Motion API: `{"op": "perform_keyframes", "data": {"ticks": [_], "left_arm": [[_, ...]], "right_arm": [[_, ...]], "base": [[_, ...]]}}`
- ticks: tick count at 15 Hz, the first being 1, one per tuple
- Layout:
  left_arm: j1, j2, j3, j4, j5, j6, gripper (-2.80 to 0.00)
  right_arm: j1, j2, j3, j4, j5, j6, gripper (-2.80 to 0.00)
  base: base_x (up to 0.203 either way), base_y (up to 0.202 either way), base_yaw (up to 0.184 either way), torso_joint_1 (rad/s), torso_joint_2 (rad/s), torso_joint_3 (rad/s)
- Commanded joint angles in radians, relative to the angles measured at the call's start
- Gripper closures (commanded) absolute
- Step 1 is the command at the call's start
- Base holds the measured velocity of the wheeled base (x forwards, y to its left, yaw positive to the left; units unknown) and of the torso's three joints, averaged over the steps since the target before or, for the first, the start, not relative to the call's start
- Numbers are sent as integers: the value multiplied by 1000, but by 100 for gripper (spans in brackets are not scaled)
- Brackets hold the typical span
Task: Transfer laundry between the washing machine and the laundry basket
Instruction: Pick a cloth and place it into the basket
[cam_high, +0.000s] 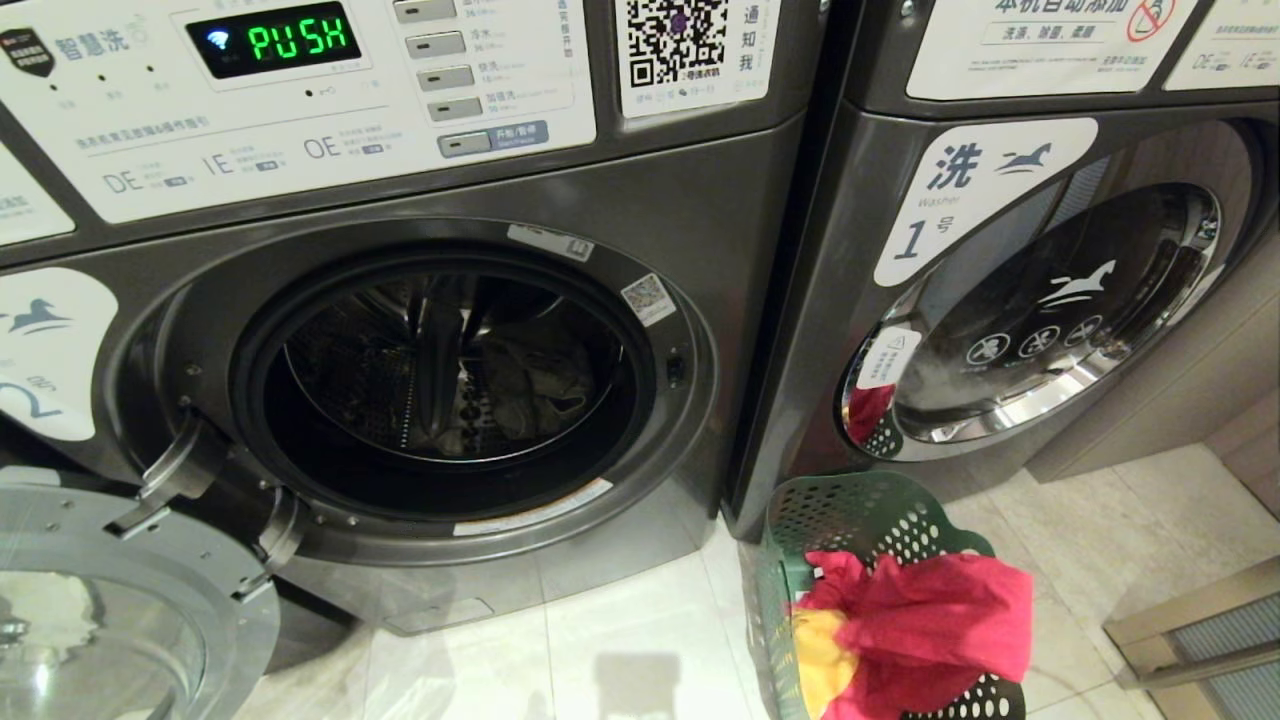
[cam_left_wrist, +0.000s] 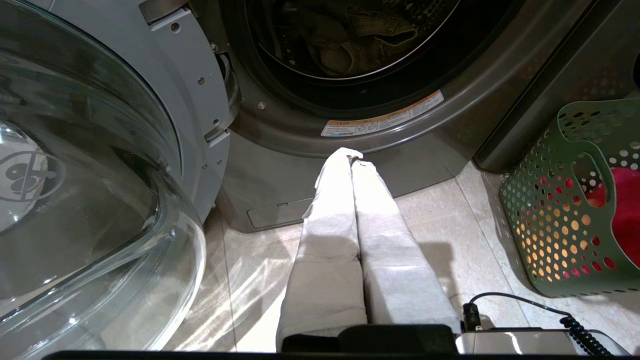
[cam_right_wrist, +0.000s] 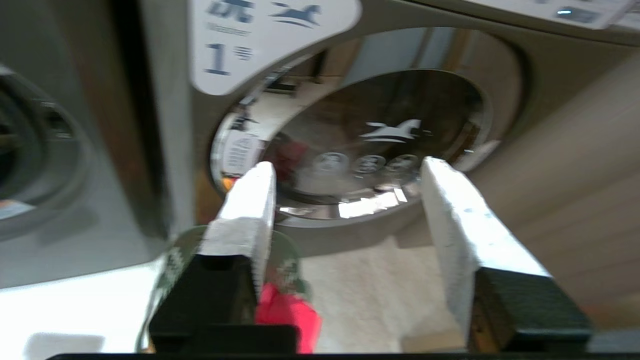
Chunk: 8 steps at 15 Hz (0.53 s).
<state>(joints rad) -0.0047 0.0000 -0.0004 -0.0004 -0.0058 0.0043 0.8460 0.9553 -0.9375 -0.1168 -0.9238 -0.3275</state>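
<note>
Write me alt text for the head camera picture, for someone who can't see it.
An open dark grey washing machine, its display reading PUSH, holds a grey-green garment in the drum, its glass door swung open at lower left. On the tiled floor to its right, a green laundry basket holds a red-pink garment and a yellow one, before closed washer number 1.

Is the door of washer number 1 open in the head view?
No, the chrome-rimmed door of washer number 1 sits shut; the neighbouring washing machine has its door swung open.

The open door (cam_high: 110, 600) and laundry basket (cam_high: 850, 510) are cut off; drum laundry (cam_high: 530, 385) is indistinct.
</note>
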Motion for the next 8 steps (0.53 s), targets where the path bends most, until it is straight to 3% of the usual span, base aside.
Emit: {"op": "perform_keyframes", "data": {"ticks": [1,8], "left_arm": [[0,0,0,-1,0,0,0],[0,0,0,-1,0,0,0]], "right_arm": [[1,3,9,1,8,7,-280],[1,31,-6,4,10,5,-280]], "base": [[0,0,0,0,0,0],[0,0,0,0,0,0]]}}
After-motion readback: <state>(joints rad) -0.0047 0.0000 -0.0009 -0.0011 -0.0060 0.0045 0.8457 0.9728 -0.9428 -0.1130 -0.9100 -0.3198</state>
